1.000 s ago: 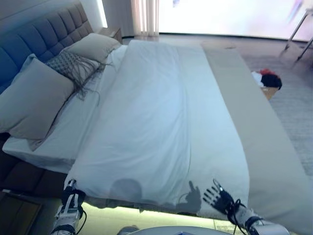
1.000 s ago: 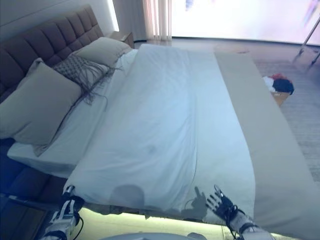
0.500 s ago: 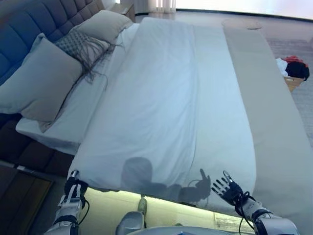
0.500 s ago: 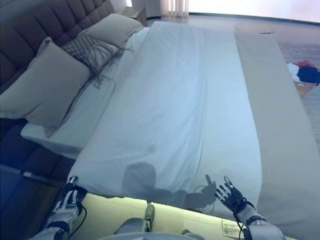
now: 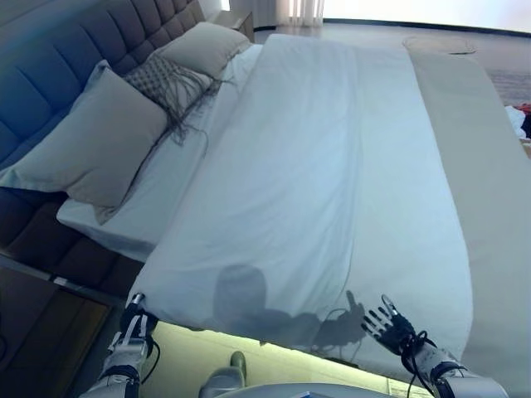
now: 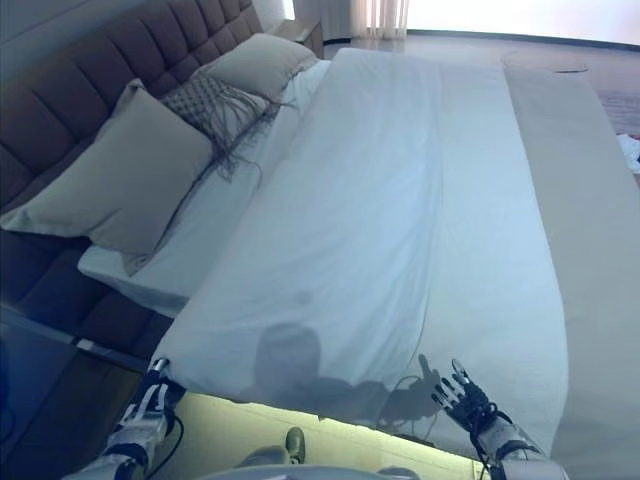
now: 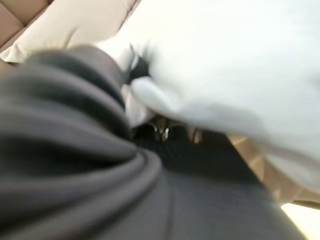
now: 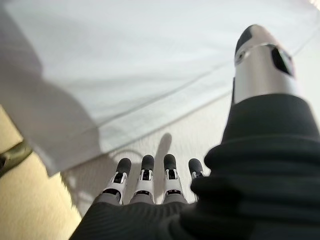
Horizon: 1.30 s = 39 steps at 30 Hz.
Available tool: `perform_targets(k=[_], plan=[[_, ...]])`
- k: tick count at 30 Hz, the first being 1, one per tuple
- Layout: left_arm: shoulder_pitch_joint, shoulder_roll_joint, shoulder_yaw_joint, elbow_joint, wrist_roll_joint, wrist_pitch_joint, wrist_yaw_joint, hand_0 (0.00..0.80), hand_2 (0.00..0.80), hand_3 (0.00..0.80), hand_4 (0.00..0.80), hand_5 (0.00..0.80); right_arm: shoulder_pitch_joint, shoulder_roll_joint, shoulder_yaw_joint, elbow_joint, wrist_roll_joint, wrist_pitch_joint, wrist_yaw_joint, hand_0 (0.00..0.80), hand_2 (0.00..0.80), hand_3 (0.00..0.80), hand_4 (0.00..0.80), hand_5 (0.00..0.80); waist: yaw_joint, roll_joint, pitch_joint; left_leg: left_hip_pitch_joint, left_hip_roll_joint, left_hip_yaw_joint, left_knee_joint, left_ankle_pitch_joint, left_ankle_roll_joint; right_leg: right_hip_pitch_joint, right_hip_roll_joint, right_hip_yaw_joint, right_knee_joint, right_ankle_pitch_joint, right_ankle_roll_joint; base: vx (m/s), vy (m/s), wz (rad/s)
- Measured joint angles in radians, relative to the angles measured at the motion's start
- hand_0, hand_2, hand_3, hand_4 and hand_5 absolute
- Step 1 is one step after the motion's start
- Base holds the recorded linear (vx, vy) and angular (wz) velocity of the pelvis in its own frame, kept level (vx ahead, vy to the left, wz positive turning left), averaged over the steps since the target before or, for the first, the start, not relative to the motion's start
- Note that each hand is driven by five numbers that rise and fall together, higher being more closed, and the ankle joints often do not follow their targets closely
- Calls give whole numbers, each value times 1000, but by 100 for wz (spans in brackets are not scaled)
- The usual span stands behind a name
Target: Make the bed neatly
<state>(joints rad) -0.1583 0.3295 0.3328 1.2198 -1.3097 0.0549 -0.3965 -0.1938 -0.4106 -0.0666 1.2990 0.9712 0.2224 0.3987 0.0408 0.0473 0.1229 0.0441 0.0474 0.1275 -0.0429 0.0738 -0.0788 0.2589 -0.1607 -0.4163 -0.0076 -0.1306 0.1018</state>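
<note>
White duvet [image 5: 315, 166] just beyond right hand [image 5: 390, 322].

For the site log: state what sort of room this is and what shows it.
A bedroom, most likely. A wide bed with a white duvet spread over it, a tufted headboard behind, and beige pillows stacked against that headboard all point that way.

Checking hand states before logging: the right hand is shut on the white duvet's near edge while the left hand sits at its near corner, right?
Not quite. The right hand is open, fingers straight above the white duvet, as the right wrist view shows. The left hand is at its near corner.
</note>
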Motion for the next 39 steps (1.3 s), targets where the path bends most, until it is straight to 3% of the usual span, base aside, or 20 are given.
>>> perform_targets(k=[2,7,19,20,21,34,39], plan=[[3,0,0,1,0,0,2,800,800,800,800,800,0,-4,0,0,0,0,-1,0,0,0,0,0,0,3,-5,-2,2,0,-2,2,-3,3,3,0,-13,2,16,-63,79,-1],[16,0,2,20,1,0,3,800,800,800,800,800,2,-41,0,0,0,1,-8,0,0,0,0,0,0,10,-28,-2,12,0,-13,5,-8,4,17,0,-24,1,14,-57,68,0],[31,5,3,31,23,14,-22,800,800,800,800,800,2,-48,0,1,1,2,-11,0,0,0,0,0,3,-38,-47,0,6,4,-19,5,-8,10,15,0,-26,1,14,-14,11,2],[32,5,3,30,23,21,-25,430,430,430,430,430,2,-46,0,1,1,3,-12,0,0,0,0,0,3,-40,-47,0,6,4,-19,5,-8,12,15,1,-27,1,14,0,0,0],[35,5,3,30,23,28,-27,0,0,0,0,0,2,-45,0,1,1,3,-12,0,0,0,0,0,3,-43,-47,0,6,4,-20,5,-9,15,15,1,-28,1,14,0,0,0],[198,14,5,100,150,45,-37,0,0,0,0,0,20,-27,-1,3,5,8,-17,0,0,0,0,0,37,-59,-41,0,-4,-8,-43,16,-8,17,10,1,-29,1,14,16,-13,4],[285,26,4,133,245,69,-46,0,0,0,0,0,56,-3,-28,4,6,9,-17,0,0,0,0,0,73,-75,-28,-5,-11,-20,-44,17,-5,17,4,1,-27,1,14,18,9,7]])
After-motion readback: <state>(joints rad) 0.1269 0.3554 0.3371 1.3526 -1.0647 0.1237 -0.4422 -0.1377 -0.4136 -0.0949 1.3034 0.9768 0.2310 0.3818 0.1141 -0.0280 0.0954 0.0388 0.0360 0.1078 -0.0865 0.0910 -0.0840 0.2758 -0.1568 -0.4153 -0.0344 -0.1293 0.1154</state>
